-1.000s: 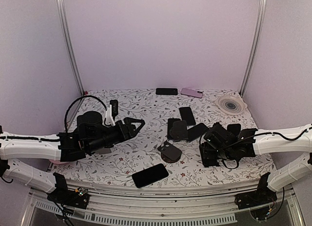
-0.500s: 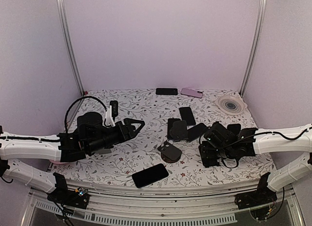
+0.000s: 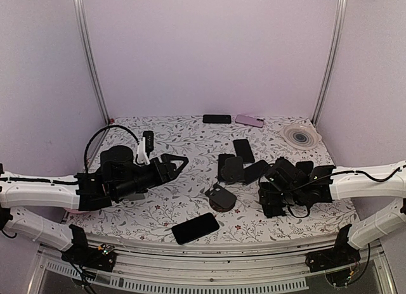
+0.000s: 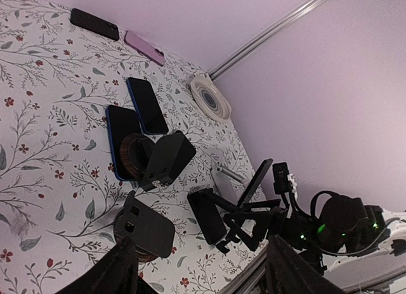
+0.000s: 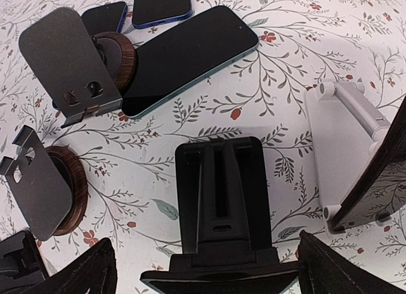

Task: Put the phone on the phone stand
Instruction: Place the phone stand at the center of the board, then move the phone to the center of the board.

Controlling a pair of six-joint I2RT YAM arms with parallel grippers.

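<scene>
Phones [image 4: 147,105] and stands [image 4: 166,158] on floral tablecloth [image 4: 44,116]

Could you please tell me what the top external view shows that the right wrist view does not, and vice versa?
Only top external: both arms, the left gripper with its jaws open, a pink phone at the far edge, and a black phone near the front edge. Only right wrist: close up, a black folding stand and a white stand, which the right arm largely hides from above. Both: the teal-edged phone lying flat beside a wood-based stand, and a second wood-based stand.
</scene>
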